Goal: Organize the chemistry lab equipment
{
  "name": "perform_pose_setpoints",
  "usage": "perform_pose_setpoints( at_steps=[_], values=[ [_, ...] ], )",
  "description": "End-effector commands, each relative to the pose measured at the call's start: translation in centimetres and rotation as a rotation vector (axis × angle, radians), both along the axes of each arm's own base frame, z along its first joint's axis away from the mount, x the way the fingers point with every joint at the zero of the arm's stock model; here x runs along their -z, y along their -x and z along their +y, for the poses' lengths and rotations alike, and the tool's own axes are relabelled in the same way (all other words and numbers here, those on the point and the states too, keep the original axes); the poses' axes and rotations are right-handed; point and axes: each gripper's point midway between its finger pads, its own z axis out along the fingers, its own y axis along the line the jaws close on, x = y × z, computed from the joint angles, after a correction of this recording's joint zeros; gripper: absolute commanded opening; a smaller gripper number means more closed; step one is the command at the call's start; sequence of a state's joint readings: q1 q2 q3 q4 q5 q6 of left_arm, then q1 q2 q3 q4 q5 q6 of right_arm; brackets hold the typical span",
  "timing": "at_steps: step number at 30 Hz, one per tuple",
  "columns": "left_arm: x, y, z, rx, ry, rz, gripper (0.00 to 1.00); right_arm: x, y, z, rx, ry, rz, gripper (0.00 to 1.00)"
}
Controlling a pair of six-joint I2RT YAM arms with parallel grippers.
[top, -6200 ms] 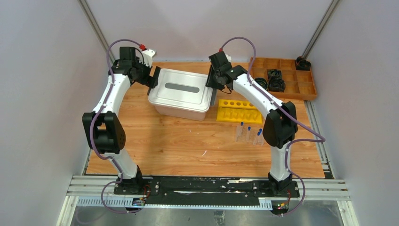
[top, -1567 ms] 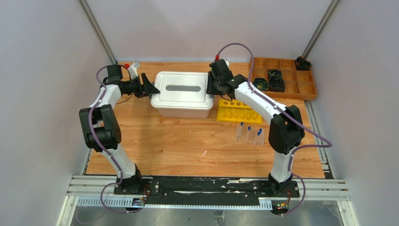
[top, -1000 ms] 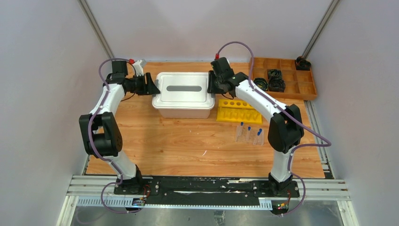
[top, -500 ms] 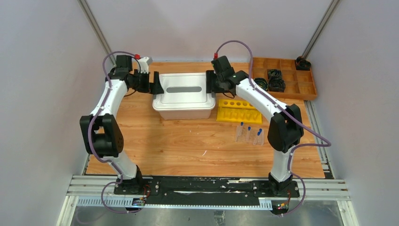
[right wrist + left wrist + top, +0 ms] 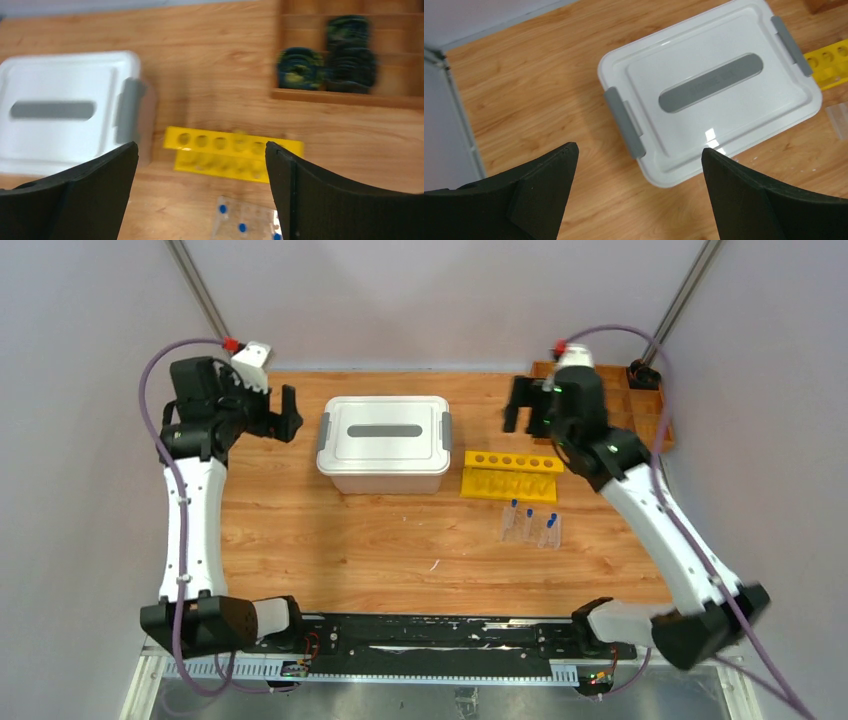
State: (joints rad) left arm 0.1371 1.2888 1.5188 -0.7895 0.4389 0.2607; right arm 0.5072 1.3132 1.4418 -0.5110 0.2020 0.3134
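**A:** Status?

**B:** Early, I'd say. Nothing looks sorted yet. Box (image 5: 383, 443) sits mid-desk toward the far edge, lid shut.

**A:** Tools?

**B:** Left tool (image 5: 285, 412) is spread wide and empty, up over the far-left corner. Right tool (image 5: 527, 410) is also wide and empty, up near the far-right corner.

**A:** Where's the gear?

**B:** Yellow rack (image 5: 510, 474) is just right of the box. Clear rack (image 5: 531, 532) is just on its near side, toward the right edge of the desk (image 5: 380, 540). The tubes (image 5: 530, 512) stand in the clear rack.

**A:** Counts?

**B:** One yellow rack, six holes, all empty. One clear rack. Four tubes, blue caps. One box. No other lab gear in view, and the box contents are hidden.

**A:** Far-right corner?

**B:** Tray (image 5: 345, 98) with black rings (image 5: 300, 67), three or so, too blurred to be sure. Not ours.

**A:** What's left?

**B:** My read is everything. The tubes and both racks still need a home, probably the box, and the lid isn't off yet.
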Motion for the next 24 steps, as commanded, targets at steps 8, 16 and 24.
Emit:
perform_pose_setpoints(
  at_steps=[8, 16, 24],
  values=[
    [14.9, 2.5, 6.0, -0.123, -0.083, 0.06, 1.0, 9.3, 7.4, -21.8, 0.758, 0.085, -0.244, 1.0],
    [19.0, 0.3, 3.2, -0.143, 0.117, -0.17, 1.0, 15.5, 7.9, -25.6, 0.916, 0.223, -0.176, 1.0],
    [22.0, -2.0, 1.7, -0.168, 0.155, -0.195, 1.0, 20.2, 4.5, -25.1, 0.784, 0.291, -0.17, 1.0]
  ],
)
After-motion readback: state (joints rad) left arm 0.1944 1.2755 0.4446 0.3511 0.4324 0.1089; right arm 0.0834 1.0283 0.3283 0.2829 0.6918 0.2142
